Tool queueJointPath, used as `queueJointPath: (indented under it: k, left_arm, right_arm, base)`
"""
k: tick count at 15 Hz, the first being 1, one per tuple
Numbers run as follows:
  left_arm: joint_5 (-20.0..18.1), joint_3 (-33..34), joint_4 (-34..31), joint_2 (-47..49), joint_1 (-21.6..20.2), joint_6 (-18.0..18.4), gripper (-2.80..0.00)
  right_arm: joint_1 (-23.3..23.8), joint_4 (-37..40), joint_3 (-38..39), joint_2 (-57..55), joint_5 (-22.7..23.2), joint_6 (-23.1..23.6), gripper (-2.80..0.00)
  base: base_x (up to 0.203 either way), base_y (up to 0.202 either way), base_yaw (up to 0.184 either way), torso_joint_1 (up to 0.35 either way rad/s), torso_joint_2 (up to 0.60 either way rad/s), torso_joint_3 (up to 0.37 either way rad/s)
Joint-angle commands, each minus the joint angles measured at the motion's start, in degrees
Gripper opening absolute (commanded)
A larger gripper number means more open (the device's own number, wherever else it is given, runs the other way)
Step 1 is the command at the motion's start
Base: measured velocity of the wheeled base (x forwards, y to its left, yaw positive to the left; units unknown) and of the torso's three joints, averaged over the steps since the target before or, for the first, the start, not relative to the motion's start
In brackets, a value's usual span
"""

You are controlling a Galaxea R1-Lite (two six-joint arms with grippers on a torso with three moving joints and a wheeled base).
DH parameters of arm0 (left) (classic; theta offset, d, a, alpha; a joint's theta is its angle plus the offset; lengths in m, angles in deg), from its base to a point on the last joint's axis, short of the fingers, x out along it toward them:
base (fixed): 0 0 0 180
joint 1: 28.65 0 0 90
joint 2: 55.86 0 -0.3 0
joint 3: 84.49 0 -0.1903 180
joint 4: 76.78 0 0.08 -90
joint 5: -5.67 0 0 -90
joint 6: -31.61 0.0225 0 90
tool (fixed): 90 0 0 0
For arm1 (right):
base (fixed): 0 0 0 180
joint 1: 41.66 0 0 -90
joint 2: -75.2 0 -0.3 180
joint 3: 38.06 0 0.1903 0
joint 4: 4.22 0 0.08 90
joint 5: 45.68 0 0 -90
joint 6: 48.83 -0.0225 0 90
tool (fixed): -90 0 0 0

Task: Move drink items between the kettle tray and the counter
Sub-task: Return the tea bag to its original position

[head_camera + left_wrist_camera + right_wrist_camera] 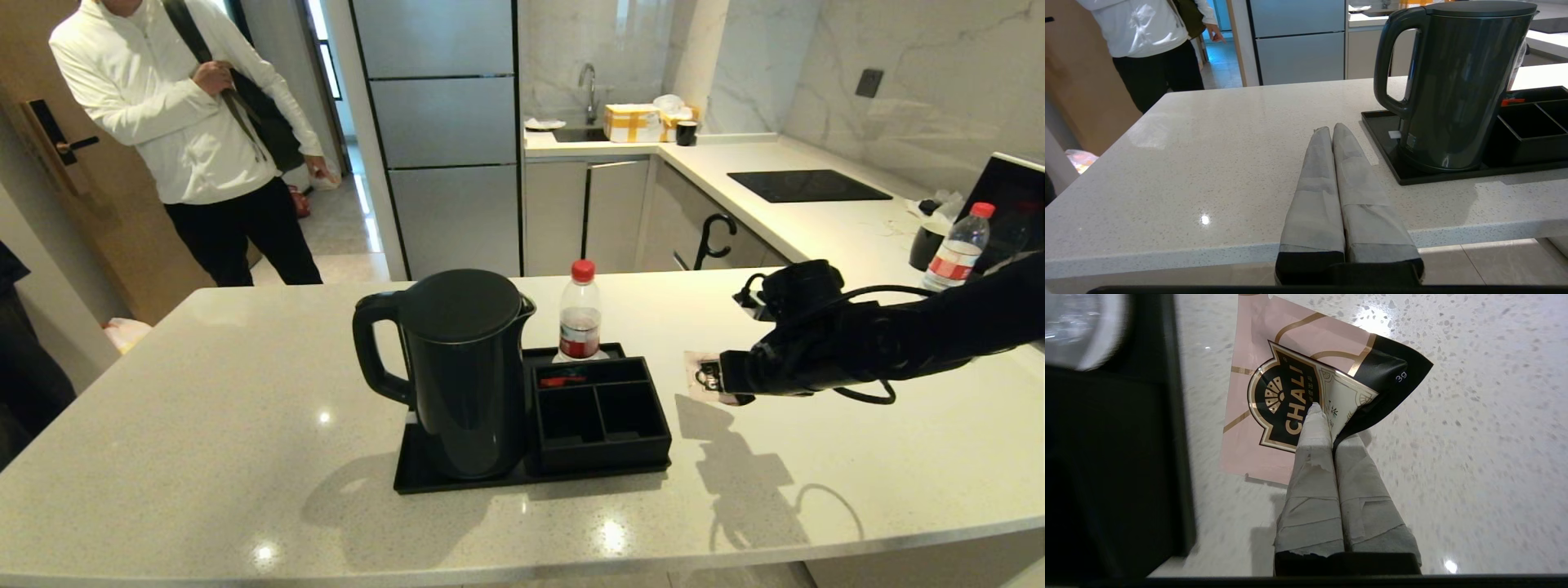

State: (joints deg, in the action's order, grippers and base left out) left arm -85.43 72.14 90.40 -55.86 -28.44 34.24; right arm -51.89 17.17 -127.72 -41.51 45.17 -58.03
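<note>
Presently the right pincer (712, 378), at centre right of the head view just beside the tray's right edge, is clamped on the sachet (1274, 396): in the right wrist view both taped fingers (1314, 428) meet on the dark-logo corner, and that corner curls up off the worktop (204, 392) while the far pink part looks close to or lying on the stone. Gripping a corner makes sense for so flat a packet, since a thin sheet flush on stone offers no other purchase. Whether the sachet is being lifted or set down cannot be told. The organiser box (600, 412) sits on the kettle tray (408, 474) with its compartments open upward and near the pincer, so a short sideways carry would link packet and box. The kettle (465, 367) stands upright on the left half of the tray, centre of frame, handle turned toward the left, which leaves the handle on the left arm's side. The left pincer (1331, 130) is held well above the near edge of the worktop, fingers pressed together and holding nothing, parked short of the tray's corner. A red-capped bottle (580, 314) stands behind the organiser, touching or just beside the tray's rear edge. Risk, as judgement: a corner pinch may let the sachet swing or slip.
</note>
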Motion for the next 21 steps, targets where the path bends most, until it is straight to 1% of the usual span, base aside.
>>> queueJointPath:
  k: [1, 2, 5, 6, 8, 10, 12, 15, 18, 20, 21]
  left_arm:
    - [-0.05, 2.29, 0.08, 0.00, -0.03, 0.00, -2.80]
    - [-0.05, 2.29, 0.08, 0.00, -0.03, 0.00, -2.80]
    - [-0.05, 2.29, 0.08, 0.00, -0.03, 0.00, -2.80]
    - [-0.05, 2.29, 0.08, 0.00, -0.03, 0.00, -2.80]
    - [-0.05, 2.29, 0.08, 0.00, -0.01, 0.00, -2.80]
    - [-0.05, 2.29, 0.08, 0.00, -0.03, 0.00, -2.80]
    - [-0.05, 2.29, 0.08, 0.00, -0.03, 0.00, -2.80]
    - [-0.05, 2.29, 0.08, 0.00, -0.03, 0.00, -2.80]
    - [-0.05, 2.29, 0.08, 0.00, -0.03, 0.00, -2.80]
    - [-0.05, 2.29, 0.08, 0.00, -0.03, 0.00, -2.80]
    - [-0.05, 2.29, 0.08, 0.00, -0.03, 0.00, -2.80]
  right_arm:
    - [0.16, -0.09, 1.27, 6.65, 0.06, -0.10, -2.80]
    - [-0.43, 0.07, 2.19, 9.01, 0.09, -0.20, -2.80]
    - [-6.84, -0.06, 5.36, 14.41, -1.22, -0.13, -2.80]
    - [-9.05, -0.19, 6.08, 15.21, -2.68, -0.15, -2.80]
    - [-13.75, -0.76, 8.03, 16.18, -7.45, -0.16, -2.80]
    - [-16.71, -2.15, 10.17, 16.07, -9.94, -0.19, -2.80]
    - [-19.08, -8.50, 13.02, 14.83, -12.94, -0.09, -2.80]
    - [-22.43, -17.28, 16.51, 11.39, -21.56, 0.32, -2.80]
    - [-24.76, -20.04, 17.65, 9.65, -24.17, 0.30, -2.80]
    - [-25.94, -22.68, 17.58, 6.08, -28.99, 0.25, -2.80]
    - [-26.96, -26.96, 17.93, 4.06, -31.58, 0.27, -2.80]
  base:
    - [0.000, 0.000, 0.000, 0.000, 0.00, 0.000]
    - [0.000, 0.000, 0.000, 0.000, 0.00, 0.000]
    - [0.000, 0.000, 0.000, 0.000, 0.00, 0.000]
    - [0.000, 0.000, 0.000, 0.000, 0.00, 0.000]
    - [0.000, 0.000, 0.000, 0.000, 0.00, 0.000]
    - [0.000, 0.000, 0.000, 0.000, 0.00, 0.000]
    - [0.000, 0.000, 0.000, 0.000, 0.00, 0.000]
    - [0.000, 0.000, 0.000, 0.000, 0.00, 0.000]
    - [0.000, 0.000, 0.000, 0.000, 0.00, 0.000]
    - [0.000, 0.000, 0.000, 0.000, 0.00, 0.000]
    - [0.000, 0.000, 0.000, 0.000, 0.00, 0.000]
